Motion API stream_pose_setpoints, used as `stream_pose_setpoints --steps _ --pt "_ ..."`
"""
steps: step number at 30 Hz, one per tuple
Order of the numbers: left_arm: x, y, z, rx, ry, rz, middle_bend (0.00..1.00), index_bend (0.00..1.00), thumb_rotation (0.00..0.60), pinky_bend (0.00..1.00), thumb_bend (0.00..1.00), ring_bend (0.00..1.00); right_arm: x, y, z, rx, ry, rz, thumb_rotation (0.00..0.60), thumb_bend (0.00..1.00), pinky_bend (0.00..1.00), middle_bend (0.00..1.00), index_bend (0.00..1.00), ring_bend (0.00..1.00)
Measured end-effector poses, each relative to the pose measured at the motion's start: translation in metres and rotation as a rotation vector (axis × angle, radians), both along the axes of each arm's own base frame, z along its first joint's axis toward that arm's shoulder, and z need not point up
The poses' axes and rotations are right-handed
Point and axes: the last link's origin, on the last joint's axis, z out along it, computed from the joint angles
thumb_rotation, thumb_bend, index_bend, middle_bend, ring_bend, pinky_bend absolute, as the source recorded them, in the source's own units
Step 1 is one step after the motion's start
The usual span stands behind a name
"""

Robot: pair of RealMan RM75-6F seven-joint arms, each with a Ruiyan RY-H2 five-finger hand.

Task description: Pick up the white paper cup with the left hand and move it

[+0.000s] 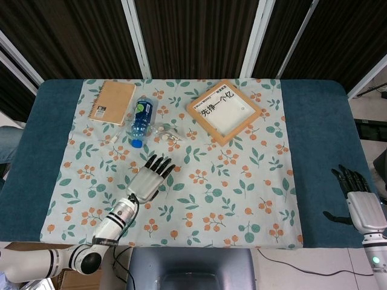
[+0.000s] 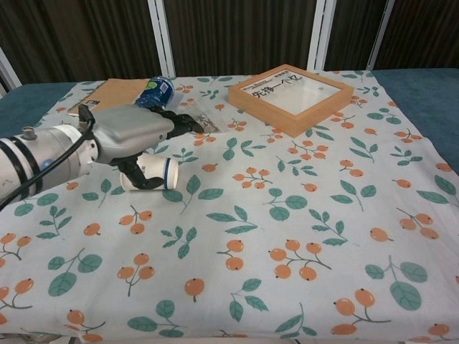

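The white paper cup [image 2: 155, 173] with a dark band lies on its side on the floral cloth, left of centre. My left hand [image 2: 135, 134] lies over it from above, fingers stretched out and spread toward the far side, while the thumb curls down at the cup's near end. In the head view the left hand [image 1: 149, 177] covers the cup entirely. The cup still rests on the cloth. My right hand [image 1: 358, 198] hovers over the blue table at the far right, fingers apart and empty.
Behind the cup lie a blue water bottle [image 1: 140, 120], a tan spiral notebook [image 1: 112, 101] and a small clear bag of coins [image 2: 205, 119]. A wooden picture frame [image 1: 224, 111] sits at the back centre. The floral cloth [image 1: 242, 199] covers the table's middle.
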Motion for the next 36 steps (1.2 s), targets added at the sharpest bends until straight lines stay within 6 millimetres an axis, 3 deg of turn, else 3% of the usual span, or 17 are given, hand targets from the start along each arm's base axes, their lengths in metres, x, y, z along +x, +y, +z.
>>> stream_pose_setpoints --steps 6,10,20,28,36 --pt "0.004 0.013 -0.014 -0.013 0.05 0.057 0.03 0.0 0.6 0.0 0.34 0.0 -0.003 -0.002 0.0 0.004 -0.002 -0.01 0.6 0.2 0.0 0.0 0.0 0.0" --pt "0.004 0.02 -0.019 0.009 0.093 0.058 0.11 0.04 0.6 0.0 0.33 0.0 -0.003 -0.002 0.0 0.004 -0.003 -0.012 0.6 0.2 0.0 0.0 0.0 0.0" --pt "0.006 0.021 -0.026 0.04 0.151 0.052 0.21 0.14 0.6 0.0 0.33 0.0 -0.002 -0.004 -0.002 0.013 -0.009 -0.003 0.6 0.2 0.0 0.0 0.0 0.0" --pt "0.004 0.02 -0.025 0.11 0.256 -0.026 0.24 0.24 0.6 0.0 0.33 0.0 -0.005 -0.004 -0.003 0.018 -0.004 -0.016 0.6 0.2 0.0 0.0 0.0 0.0" --pt "-0.002 0.023 -0.025 0.119 0.283 0.006 0.29 0.3 0.6 0.0 0.33 0.0 -0.007 -0.005 -0.004 0.024 -0.003 -0.026 0.6 0.2 0.0 0.0 0.0 0.0"
